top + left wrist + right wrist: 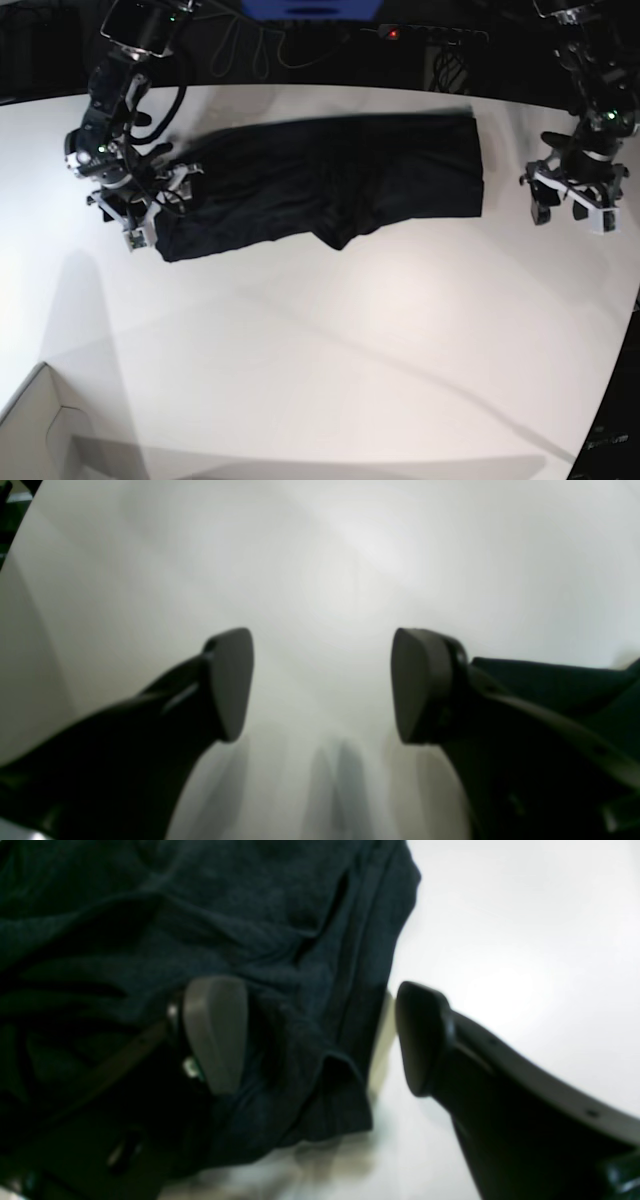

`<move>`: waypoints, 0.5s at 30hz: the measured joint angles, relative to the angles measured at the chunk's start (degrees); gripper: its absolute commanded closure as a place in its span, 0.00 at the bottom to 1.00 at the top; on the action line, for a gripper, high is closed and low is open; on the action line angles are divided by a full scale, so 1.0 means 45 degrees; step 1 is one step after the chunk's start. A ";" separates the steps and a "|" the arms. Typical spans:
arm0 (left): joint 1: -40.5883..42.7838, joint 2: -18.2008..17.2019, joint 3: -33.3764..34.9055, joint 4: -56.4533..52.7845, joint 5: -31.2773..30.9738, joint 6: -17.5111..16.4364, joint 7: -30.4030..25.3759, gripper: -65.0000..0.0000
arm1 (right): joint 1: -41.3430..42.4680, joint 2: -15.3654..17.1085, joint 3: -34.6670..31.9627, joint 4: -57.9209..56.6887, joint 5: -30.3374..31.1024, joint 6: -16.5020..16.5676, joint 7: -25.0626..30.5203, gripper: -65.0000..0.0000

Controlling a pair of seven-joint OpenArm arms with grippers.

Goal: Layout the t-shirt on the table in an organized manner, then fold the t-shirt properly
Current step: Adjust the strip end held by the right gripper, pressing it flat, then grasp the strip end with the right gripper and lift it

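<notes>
1. The right gripper [320, 1037] is spread wide at the shirt's end. In its wrist view one pad [216, 1032] lies over the dark cloth and the other [420, 1037] over bare white table, with the cloth's edge running between them. The pads are not pressed together on any fabric; nothing is pinched.
2. The left gripper [322, 685] is also open, its two pads well apart, with only the white surface between them. It holds nothing and stands clear of the cloth.
3. The shirt [330, 180] lies on the table [350, 340] toward its far edge. It is bunched into a long band whose long axis runs across the base view, from the right gripper [140, 215] at one end toward the left gripper [572, 205] at the other, tilting slightly so the end by the right gripper sits nearer the camera.
4. The end toward the left gripper is squared off and stops short of it; a small fold bulges from the middle of the near edge.
5. Only the base view shows the whole band and both arms. The right wrist view alone shows the creases and a hemmed edge [345, 1075] up close. The left wrist view gives a dark sliver at its right edge; that is the shirt's cloth.
6. Count: one shirt, one table, two grippers, and a pale box corner [40, 430] at the near side.
</notes>
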 measured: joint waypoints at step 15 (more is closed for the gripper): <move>0.0024 0.0005 -0.0039 0.0000 0.0049 0.0000 0.0010 0.35 | -0.0102 -0.0024 -0.0029 0.0233 0.1015 0.0000 -0.0423 1.00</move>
